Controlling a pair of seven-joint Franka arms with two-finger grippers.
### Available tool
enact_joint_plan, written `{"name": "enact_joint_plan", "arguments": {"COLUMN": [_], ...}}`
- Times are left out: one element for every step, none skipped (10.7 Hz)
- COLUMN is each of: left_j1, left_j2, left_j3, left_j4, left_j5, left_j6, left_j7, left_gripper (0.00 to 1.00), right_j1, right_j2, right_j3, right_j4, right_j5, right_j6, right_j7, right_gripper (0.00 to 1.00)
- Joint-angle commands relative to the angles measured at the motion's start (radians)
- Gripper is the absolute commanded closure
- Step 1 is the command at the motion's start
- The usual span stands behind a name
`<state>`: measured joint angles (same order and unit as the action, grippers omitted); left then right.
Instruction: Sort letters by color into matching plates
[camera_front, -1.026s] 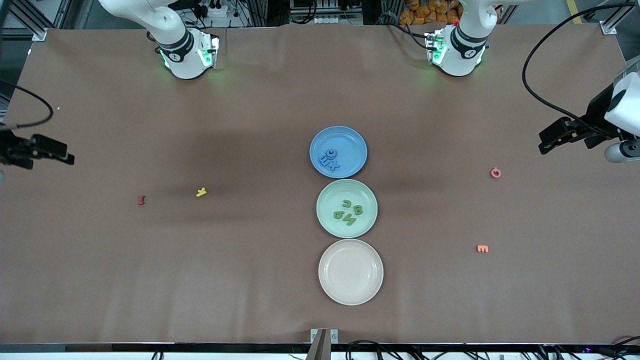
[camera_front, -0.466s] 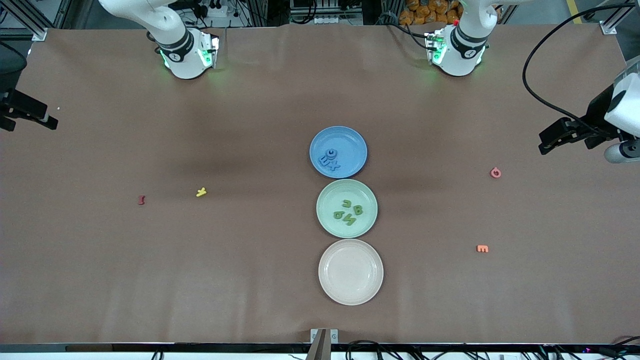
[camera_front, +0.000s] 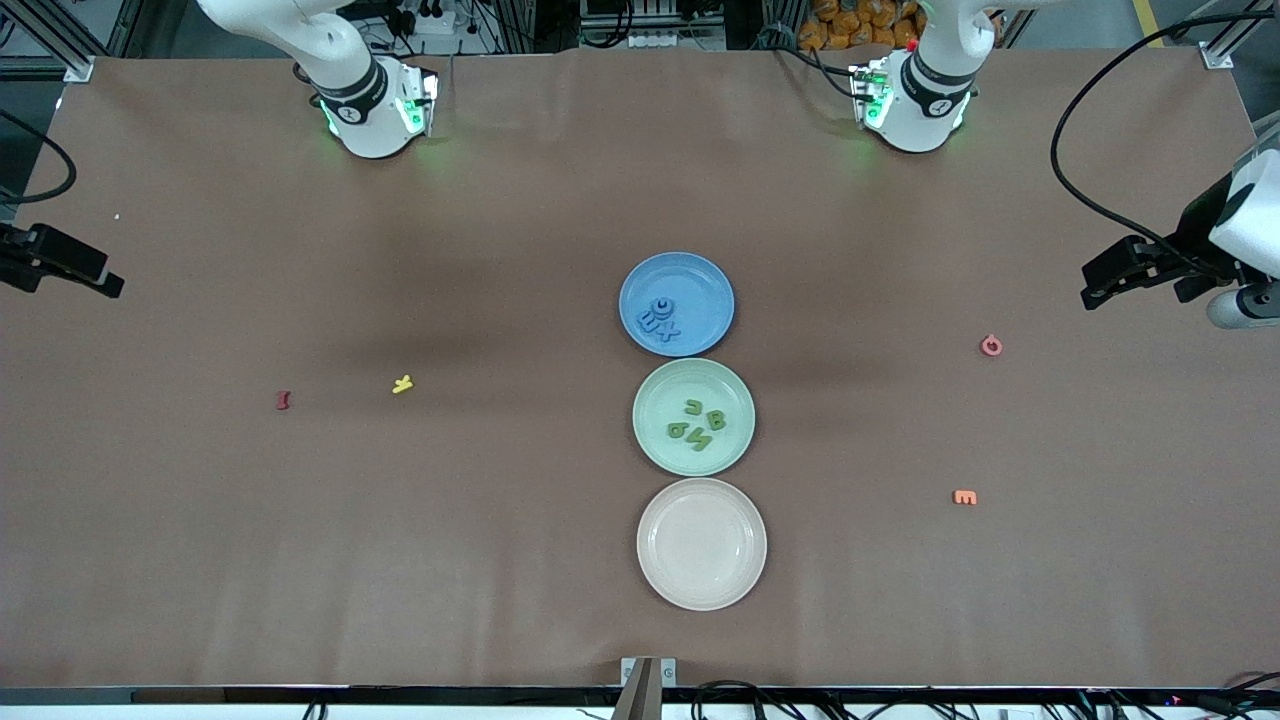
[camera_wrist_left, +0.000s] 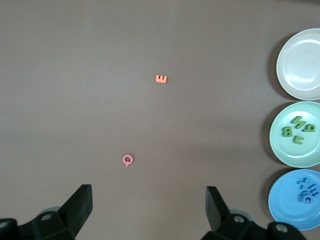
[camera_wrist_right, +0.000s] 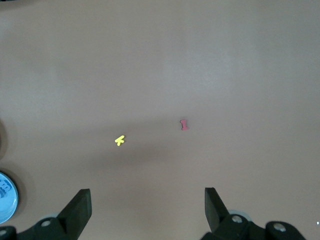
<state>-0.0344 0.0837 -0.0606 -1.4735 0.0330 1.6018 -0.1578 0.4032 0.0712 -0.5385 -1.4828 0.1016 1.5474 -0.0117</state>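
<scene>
The blue plate (camera_front: 677, 303) holds a cluster of blue letters (camera_front: 659, 319); it also shows in the left wrist view (camera_wrist_left: 296, 199). The mint green plate (camera_front: 693, 416), just nearer the front camera, holds several green letters (camera_front: 697, 424); it also shows in the left wrist view (camera_wrist_left: 297, 134). My left gripper (camera_wrist_left: 149, 210) is open and empty, high over the left arm's end of the table (camera_front: 1100, 280). My right gripper (camera_wrist_right: 148, 210) is open and empty, high over the right arm's end (camera_front: 95, 275).
A beige-pink plate (camera_front: 701, 543) lies nearest the front camera, with nothing in it. A pink ring piece (camera_front: 991, 346) and an orange E (camera_front: 965, 497) lie toward the left arm's end. A yellow piece (camera_front: 402, 384) and a red piece (camera_front: 283, 401) lie toward the right arm's end.
My right gripper moved at the table's edge, first toward the bases, then back a little toward the front camera. My left gripper barely moved. Plates and letters stayed put.
</scene>
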Motion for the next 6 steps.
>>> {"name": "enact_joint_plan", "arguments": {"left_j1": [-0.002, -0.002, -0.002, -0.001, -0.001, 0.001], "left_j2": [0.002, 0.001, 0.001, 0.001, 0.001, 0.001], "left_j3": [-0.001, -0.001, -0.001, -0.001, -0.001, -0.001], "left_j4": [0.015, 0.018, 0.019, 0.019, 0.019, 0.021], "left_j5": [-0.015, -0.012, -0.011, -0.011, -0.011, -0.008], "left_j6": [-0.016, -0.016, -0.016, -0.016, -0.016, -0.016], "left_j7": [0.018, 0.018, 0.021, 0.027, 0.032, 0.035], "left_gripper": [0.00, 0.00, 0.00, 0.00, 0.00, 0.00], "right_j1": [-0.050, -0.052, -0.052, -0.057, -0.063, -0.067], "right_j2": [-0.011, -0.013, -0.013, -0.014, -0.014, -0.014], "right_j3": [0.078, 0.086, 0.095, 0.115, 0.118, 0.127], "right_j4": [-0.004, -0.005, -0.002, -0.002, -0.002, -0.002], "right_j5": [-0.023, -0.025, -0.023, -0.023, -0.023, -0.023], "right_j6": [0.008, 0.008, 0.008, 0.008, 0.008, 0.008], "right_j7": [0.027, 0.027, 0.027, 0.029, 0.029, 0.029], "right_gripper": [0.00, 0.00, 0.00, 0.00, 0.00, 0.00]}}
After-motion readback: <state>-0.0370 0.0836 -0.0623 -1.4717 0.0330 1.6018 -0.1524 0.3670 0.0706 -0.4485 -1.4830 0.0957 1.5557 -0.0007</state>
